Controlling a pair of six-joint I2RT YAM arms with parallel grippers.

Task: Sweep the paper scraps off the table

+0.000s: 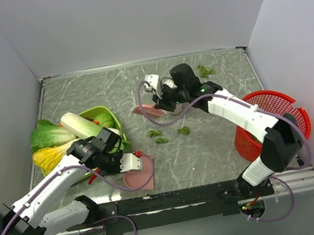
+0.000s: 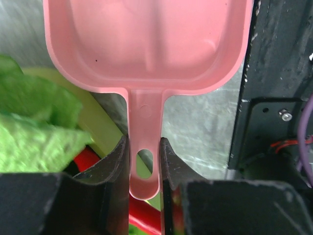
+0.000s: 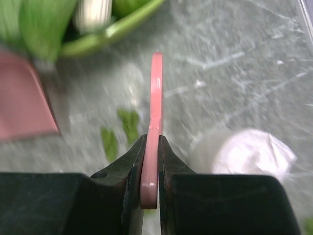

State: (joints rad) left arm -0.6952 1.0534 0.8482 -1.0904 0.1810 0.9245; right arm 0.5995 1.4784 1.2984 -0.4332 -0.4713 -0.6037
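Top external view shows the paper scraps (image 1: 161, 140). Three little green bits lie close together near the middle of the bench (image 1: 211, 150). One more bit (image 1: 205, 71) sits alone by the far right corner.

Just past the middle bits is a flat pink scraper (image 3: 156, 98). The right claw (image 3: 152, 144) is squeezed tight on its thin end. A white crumpled lump (image 3: 244, 152) lies near it.

The pink dustpan (image 2: 146, 44) waits by the near edge of the bench, well apart from the scraps. The left claw (image 2: 145, 147) is closed on its handle, with a finger on each side.

I think some things could go wrong. The scraps are light, so a fast push could flick them off to the sides. The dustpan is far from them, so bits could get left behind on the way. If its front lip is not flat on the bench, scraps could slide under it. The scraper is held by a thin edge and might twist when it presses down. The bit in the far corner is easy to miss.

The dustpan has no scraps in it. A green bowl (image 1: 109, 110) near the left edge holds a pale cabbage (image 1: 80, 124), with a lettuce (image 1: 47, 136) in the bowl too. A red basket (image 1: 274, 98) stands at the right edge, and it looks empty where I can see in.
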